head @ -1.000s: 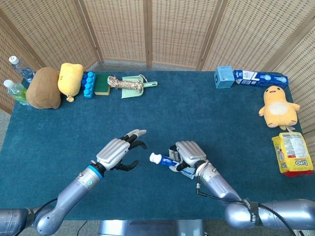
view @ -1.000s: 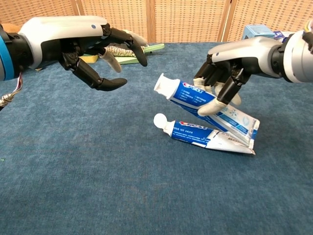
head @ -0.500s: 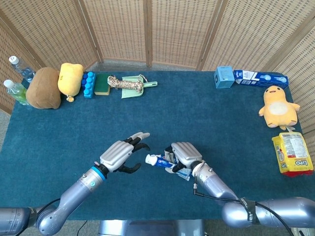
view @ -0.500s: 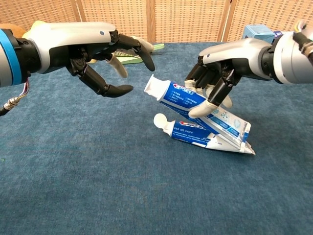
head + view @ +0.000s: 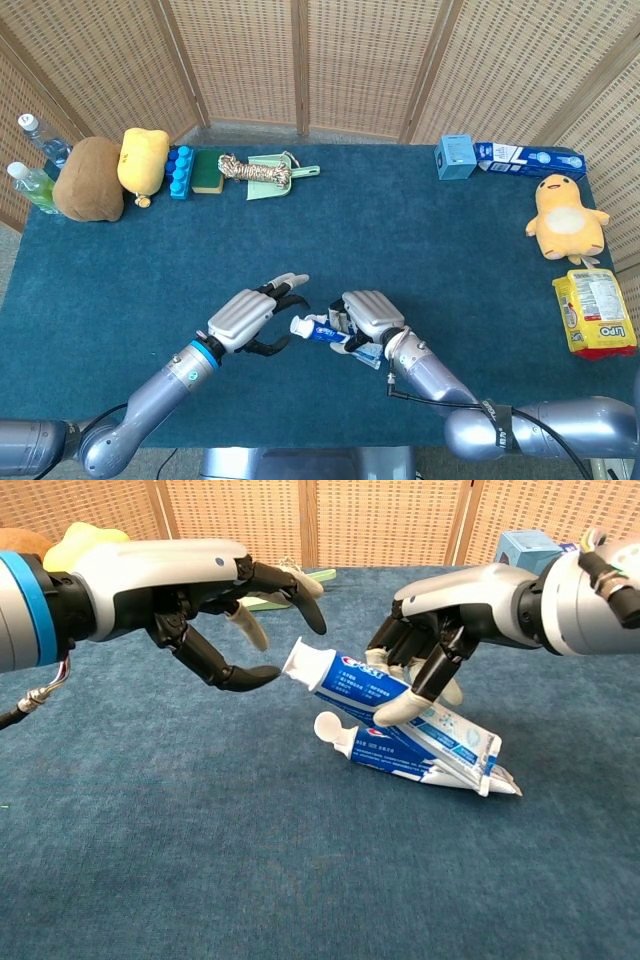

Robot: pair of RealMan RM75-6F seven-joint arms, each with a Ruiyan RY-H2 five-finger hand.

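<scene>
My right hand (image 5: 425,645) pinches the upper toothpaste tube (image 5: 385,695) about mid-body, thumb on the near face and the other fingers curled behind, cap end raised and aimed toward my left, crimped tail low, over the tail of the second tube (image 5: 410,752). That second tube lies flat on the blue cloth (image 5: 200,860) directly beneath, white cap toward my left hand. My left hand (image 5: 215,600) holds nothing: fingers apart and half-curled, thumb tip (image 5: 255,675) just beside the raised cap, not quite touching as far as I can tell. In the head view the lifted tube (image 5: 325,331) bridges the gap between the two hands. Handling judgement: light, soft-walled, glossy laminate, so likely slippery and inclined to buckle or swivel if squeezed at the belly. The stiff shoulder just behind the cap looks the firmest place for a second hold; the flat crimp is the other stiff spot. Squeeze gently, or paste shifts and the body goes limp.
</scene>
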